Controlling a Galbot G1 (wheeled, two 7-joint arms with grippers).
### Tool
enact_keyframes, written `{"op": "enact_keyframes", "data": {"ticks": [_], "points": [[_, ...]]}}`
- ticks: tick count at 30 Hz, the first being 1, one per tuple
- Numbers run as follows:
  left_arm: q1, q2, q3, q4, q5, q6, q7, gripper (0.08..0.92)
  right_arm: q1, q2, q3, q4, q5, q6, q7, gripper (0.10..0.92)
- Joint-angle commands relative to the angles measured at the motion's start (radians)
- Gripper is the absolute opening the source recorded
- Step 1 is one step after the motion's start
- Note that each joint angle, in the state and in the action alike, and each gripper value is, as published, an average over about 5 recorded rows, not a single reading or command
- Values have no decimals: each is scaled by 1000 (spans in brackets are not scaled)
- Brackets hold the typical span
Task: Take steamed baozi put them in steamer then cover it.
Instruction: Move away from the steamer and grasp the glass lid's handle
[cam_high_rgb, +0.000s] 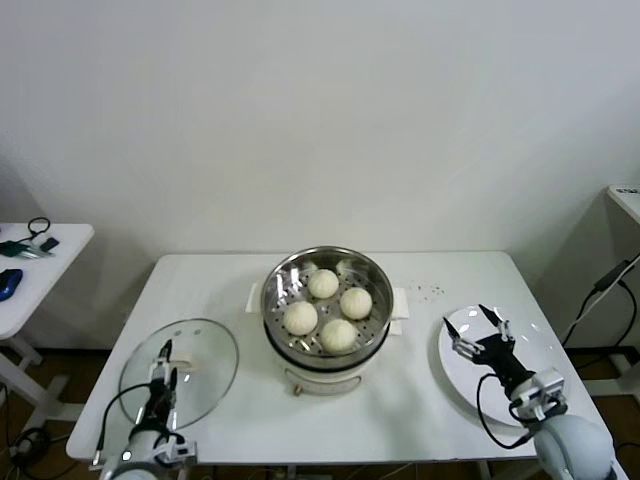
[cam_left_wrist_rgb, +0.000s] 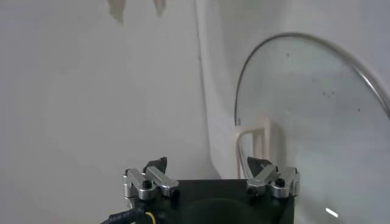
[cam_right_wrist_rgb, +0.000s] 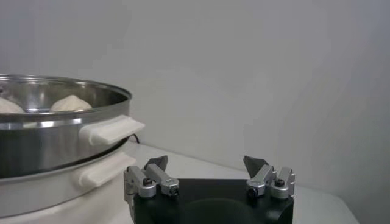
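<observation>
The steamer (cam_high_rgb: 276, 285) stands mid-table on its white cooker base, uncovered, with several cream-white baozi (cam_high_rgb: 323, 283) inside. The cover (cam_high_rgb: 205, 350), clear glass with a white handle (cam_high_rgb: 186, 371), lies flat at the table's front left. My left gripper (cam_high_rgb: 166, 362) is open just over the cover, close to that handle. In the left wrist view the handle (cam_left_wrist_rgb: 256, 139) stands just beyond one tip of the gripper (cam_left_wrist_rgb: 207, 163). My right gripper (cam_high_rgb: 466, 318) is open and empty over the white plate (cam_high_rgb: 530, 345). In the right wrist view the gripper (cam_right_wrist_rgb: 205, 162) is open beside the steamer (cam_right_wrist_rgb: 42, 140), with two baozi (cam_right_wrist_rgb: 70, 103) showing.
The white table (cam_high_rgb: 420, 410) carries everything. White handles stick out from the steamer and the cooker base. A side table (cam_high_rgb: 40, 262) with small items stands at far left. Another surface (cam_high_rgb: 626, 200) and a cable sit at far right. A plain wall rises behind.
</observation>
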Motion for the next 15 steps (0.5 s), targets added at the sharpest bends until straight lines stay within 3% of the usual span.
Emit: {"op": "enact_keyframes", "data": {"ticks": [1,15], "points": [[-76,4,-1,119,15,8,-59,823,-10,11,6,-10,-15,5,-2,823],[-146,9,16,179,-20,14,-105,823,-9,23,3,-29,-45,22,-9,823]]}}
